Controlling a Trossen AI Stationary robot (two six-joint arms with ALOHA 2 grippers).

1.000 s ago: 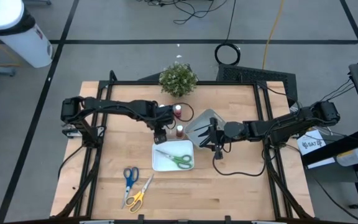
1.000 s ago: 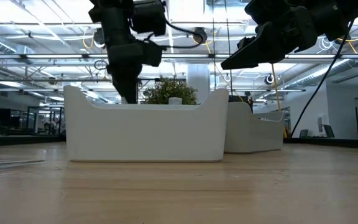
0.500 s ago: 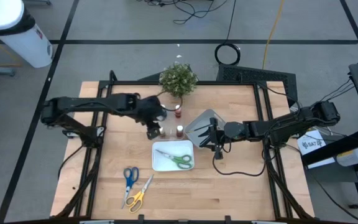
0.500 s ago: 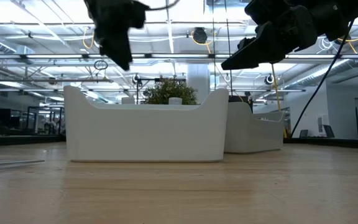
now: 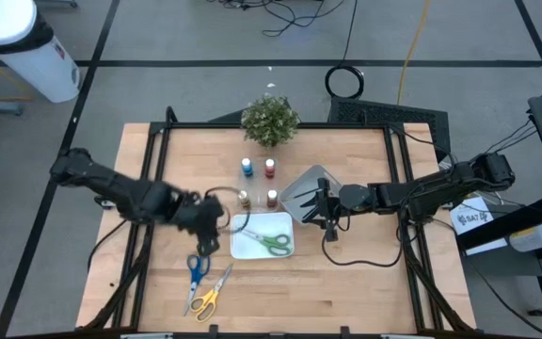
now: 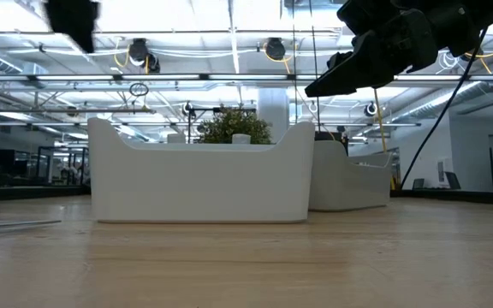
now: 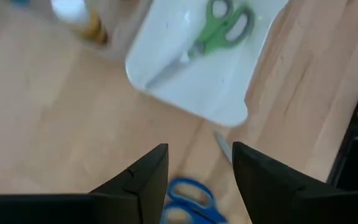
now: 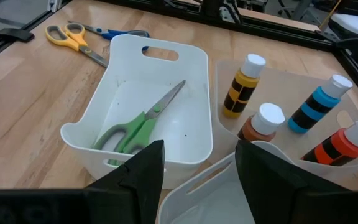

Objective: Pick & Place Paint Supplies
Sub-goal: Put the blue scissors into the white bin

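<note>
Green scissors (image 5: 273, 242) lie in the white tray (image 5: 252, 250). Blue scissors (image 5: 196, 268) and yellow scissors (image 5: 209, 298) lie flat on the table near its front edge. Several small paint bottles stand in a clear tray: blue (image 5: 247, 168), red (image 5: 270, 168), yellow (image 5: 244, 199) and brown (image 5: 272, 198). My left gripper (image 5: 212, 235) hovers open by the white tray's left end, above the blue scissors' handle (image 7: 190, 194), and touches nothing. My right gripper (image 5: 326, 215) hangs open and empty over the grey tray (image 5: 310, 184).
A potted plant (image 5: 270, 121) stands at the table's far edge, behind the bottles. A black frame runs along the table's edges. Bare wood stretches to the right of the white tray and along the near right.
My left gripper has swung from the bottles at the table's middle toward the near left, rising and rolling as it went. It now hovers above the blue scissors. The blue and yellow bottles, hidden under the arm before, now show.
</note>
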